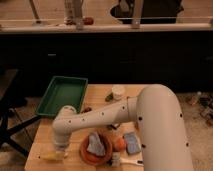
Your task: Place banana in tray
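Gripper low over the front-left corner of the pale wooden table, pointing down at a tilt from the wrist of the thick white speckled robot arm — right at the small, slim, pale-yellow banana, seemingly touching its right end. Cannot tell whether clenched, released or grasping the banana. Banana lying flat on the wood just inside the front edge, long axis running left to right, roughly parallel to that edge; one tip toward the table's left side, the other tucked under the gripper. Well apart from the shallow rectangular green plastic tray, set at the table's far-left corner with its long side running away from the camera. Just right of the banana, a round orange-brown bowl holding a crumpled grey-blue lump. Beside the bowl's right rim, a small round orange fruit, then a flat blue rectangular sponge. Near the front edge, a white-handled brush. Farther back, beyond the arm, a short white cylindrical cup — close to the table's far edge. Behind everything, a long dark counter front.
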{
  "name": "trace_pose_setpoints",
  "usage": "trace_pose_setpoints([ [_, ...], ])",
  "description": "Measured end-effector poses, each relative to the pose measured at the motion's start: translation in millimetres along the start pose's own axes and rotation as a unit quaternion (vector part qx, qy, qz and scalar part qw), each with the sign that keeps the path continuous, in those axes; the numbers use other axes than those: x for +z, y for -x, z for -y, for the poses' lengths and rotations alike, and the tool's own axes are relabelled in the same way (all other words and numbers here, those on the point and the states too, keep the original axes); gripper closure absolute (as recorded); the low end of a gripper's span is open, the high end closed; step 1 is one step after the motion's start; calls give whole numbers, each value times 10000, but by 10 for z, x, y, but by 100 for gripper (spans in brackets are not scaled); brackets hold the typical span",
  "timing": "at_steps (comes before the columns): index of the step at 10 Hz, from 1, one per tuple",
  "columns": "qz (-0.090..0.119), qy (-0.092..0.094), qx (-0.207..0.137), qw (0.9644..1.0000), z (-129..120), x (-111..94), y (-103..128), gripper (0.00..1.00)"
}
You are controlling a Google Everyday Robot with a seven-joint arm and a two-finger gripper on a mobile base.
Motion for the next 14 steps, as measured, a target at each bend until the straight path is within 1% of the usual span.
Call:
trace_pose_setpoints([
  [3, -54, -72, -137, 9999, 1, -91, -50, 100],
  [6, -185, -130, -223, 9995, 17, -182, -126, 100],
  [8, -263, -144, -231, 9993, 32, -229, -167, 100],
  [11, -320, -184, -214, 9991, 53, -282, -190, 100],
  [14, -348, -304, -104, 9989, 50, -354, -236, 100],
])
